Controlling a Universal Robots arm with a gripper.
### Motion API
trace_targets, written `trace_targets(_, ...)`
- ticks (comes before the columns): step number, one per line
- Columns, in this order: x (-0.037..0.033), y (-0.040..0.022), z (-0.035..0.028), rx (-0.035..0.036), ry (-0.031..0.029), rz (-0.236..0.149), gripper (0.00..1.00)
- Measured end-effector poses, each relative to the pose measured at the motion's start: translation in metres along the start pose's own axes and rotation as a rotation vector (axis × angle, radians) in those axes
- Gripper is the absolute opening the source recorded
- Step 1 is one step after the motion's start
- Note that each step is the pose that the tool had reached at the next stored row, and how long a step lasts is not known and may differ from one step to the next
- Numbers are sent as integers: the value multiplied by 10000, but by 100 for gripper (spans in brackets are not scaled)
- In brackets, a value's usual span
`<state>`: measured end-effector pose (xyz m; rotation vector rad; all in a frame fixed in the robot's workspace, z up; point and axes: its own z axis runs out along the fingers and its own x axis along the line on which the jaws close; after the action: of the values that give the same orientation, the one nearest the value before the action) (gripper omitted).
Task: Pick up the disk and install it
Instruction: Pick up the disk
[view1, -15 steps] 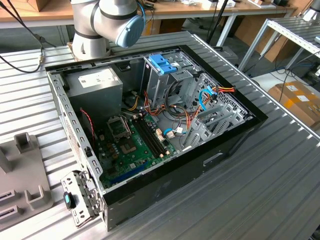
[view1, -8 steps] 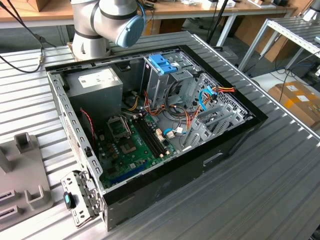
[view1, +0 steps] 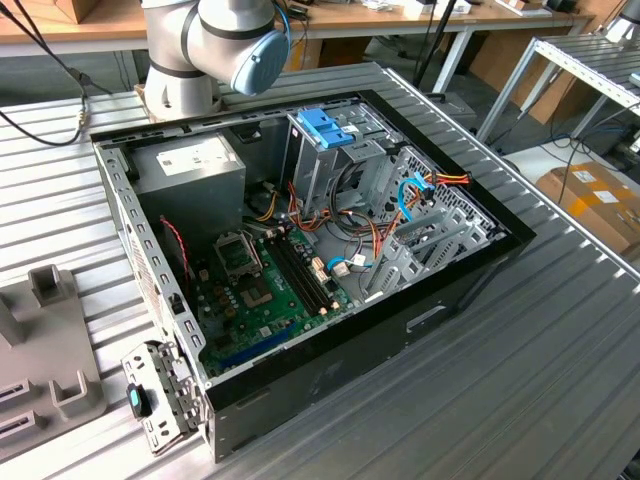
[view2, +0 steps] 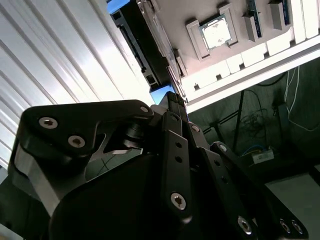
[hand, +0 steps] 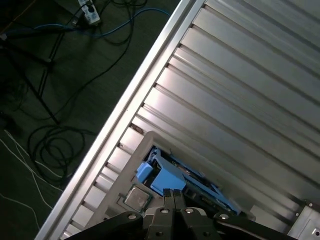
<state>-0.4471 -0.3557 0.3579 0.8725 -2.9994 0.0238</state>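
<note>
The disk (hand: 170, 177), dark with bright blue side rails, stands on edge in a grey fixture (hand: 116, 186) near the table's rim. In the second wrist view the disk (view2: 141, 47) runs away from my fingertips, and one blue end sits right by them. My gripper (hand: 173, 193) hangs just over the disk's blue rail; its fingers (view2: 172, 102) are pressed together with nothing visibly between them. The open computer case (view1: 300, 250) lies on the table in the exterior view, with the upright drive cage (view1: 325, 130) and its blue top inside.
A processor chip (hand: 136, 198) rests in the fixture beside the disk. The ribbed metal table (hand: 240, 90) ends at an edge (hand: 120, 107), and cables (hand: 45, 145) lie on the floor beyond. Grey fixtures (view1: 45, 340) stand at the exterior view's left. Loose wires (view1: 400, 200) fill the case.
</note>
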Motion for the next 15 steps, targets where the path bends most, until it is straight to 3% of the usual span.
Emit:
trace_targets(5, 0, 0, 0, 13, -6, -624, 11)
trace_targets(15, 0, 1, 0, 15, -7, -680, 11)
